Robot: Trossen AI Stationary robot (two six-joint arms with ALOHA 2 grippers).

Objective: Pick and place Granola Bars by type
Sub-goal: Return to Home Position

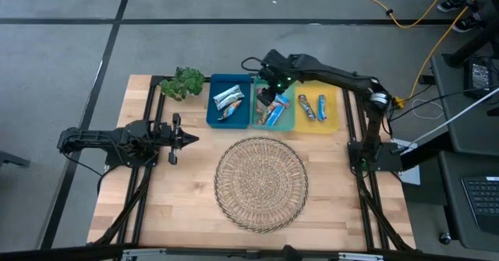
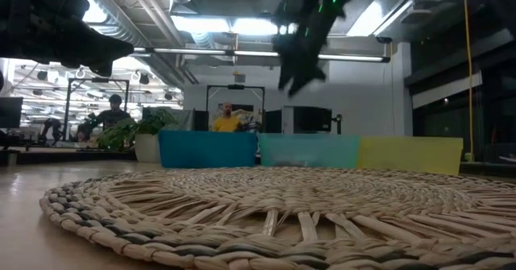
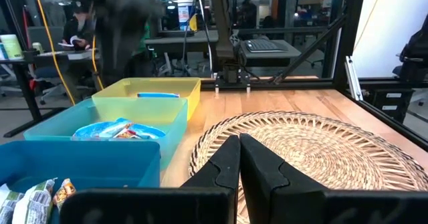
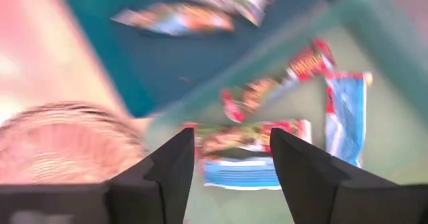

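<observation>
Three bins stand in a row at the table's far side: blue (image 1: 212, 111), teal (image 1: 288, 125) and yellow (image 1: 335, 105). Silver-white Granola Bars (image 1: 228, 99) lie in the blue bin. Red and blue-wrapped bars (image 4: 251, 138) lie on the teal bin's floor. Two bars (image 1: 312, 107) lie in the yellow bin. My right gripper (image 4: 232, 140) hangs open above the teal bin, tilted down, with nothing between its fingers. It also shows in the high view (image 1: 269, 80). My left gripper (image 1: 191, 139) waits shut at the table's left, pointing level.
A round woven mat (image 1: 261, 183) covers the table's middle and near part. A green plant (image 1: 185, 82) stands left of the blue bin. People sit in the room beyond the table (image 2: 228, 118).
</observation>
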